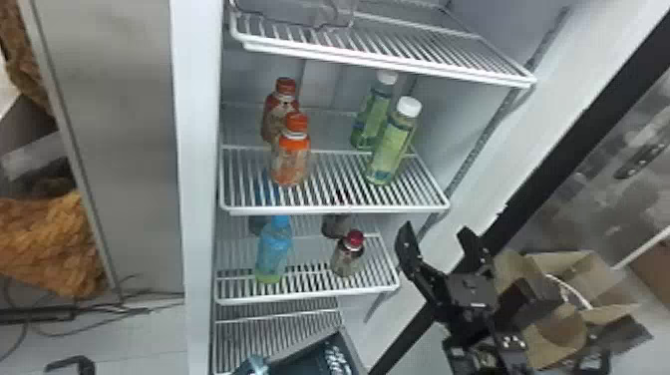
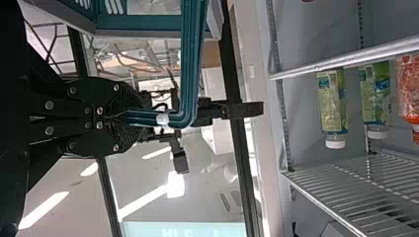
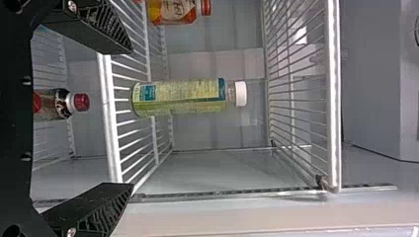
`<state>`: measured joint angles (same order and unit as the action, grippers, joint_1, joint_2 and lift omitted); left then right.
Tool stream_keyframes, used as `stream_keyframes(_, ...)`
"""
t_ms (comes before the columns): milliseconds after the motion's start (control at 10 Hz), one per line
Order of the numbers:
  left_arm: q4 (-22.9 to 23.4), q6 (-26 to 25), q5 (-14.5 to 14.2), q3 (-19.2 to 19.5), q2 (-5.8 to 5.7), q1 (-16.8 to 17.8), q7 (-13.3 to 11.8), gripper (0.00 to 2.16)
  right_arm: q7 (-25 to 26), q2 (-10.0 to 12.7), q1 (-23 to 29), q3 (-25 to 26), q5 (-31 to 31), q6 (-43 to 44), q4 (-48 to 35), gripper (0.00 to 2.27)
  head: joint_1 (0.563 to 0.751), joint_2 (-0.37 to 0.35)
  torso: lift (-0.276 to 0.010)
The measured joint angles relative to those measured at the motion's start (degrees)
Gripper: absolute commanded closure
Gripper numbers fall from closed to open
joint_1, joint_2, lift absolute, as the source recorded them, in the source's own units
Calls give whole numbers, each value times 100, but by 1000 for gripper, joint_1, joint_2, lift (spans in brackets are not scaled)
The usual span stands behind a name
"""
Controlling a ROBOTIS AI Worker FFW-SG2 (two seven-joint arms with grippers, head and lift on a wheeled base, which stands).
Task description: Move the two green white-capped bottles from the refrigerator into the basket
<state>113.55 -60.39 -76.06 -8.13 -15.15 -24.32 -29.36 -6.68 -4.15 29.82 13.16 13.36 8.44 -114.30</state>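
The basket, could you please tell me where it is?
The basket is at the head view's bottom centre, by the lowest shelf, its handle gripped by the left claw.

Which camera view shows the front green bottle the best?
The right wrist view: the front green bottle looks largest, uncovered from base to cap. The head view shows it whole, smaller; the left wrist view, cap and label.

Two orange bottles (image 1: 290,162), blue bottle (image 1: 274,249) — red-capped bottle (image 1: 346,259) near it, cardboard box (image 1: 610,284)

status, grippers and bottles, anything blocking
left gripper shut on basket handle, right gripper open, front green bottle and rear one on shelf, front likely blocking rear
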Motion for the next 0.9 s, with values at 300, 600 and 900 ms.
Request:
stream_keyframes(300, 0, 7, -4, 2, 4, 13, 0, 1213, -178, -109, -581, -23, -60, -66, 472, 70, 695, -350, -4)
stream_keyframes(600, 0, 7, 5, -21, 4, 40, 0, 1213, -278, -165, -1012, -34, -110, -158, 792, 58, 695, -350, -4)
stream_keyframes(900, 0, 6, 8, -25, 3, 58, 0, 1213, -380, -216, -1401, -37, -133, -261, 1019, 56, 695, -350, -4)
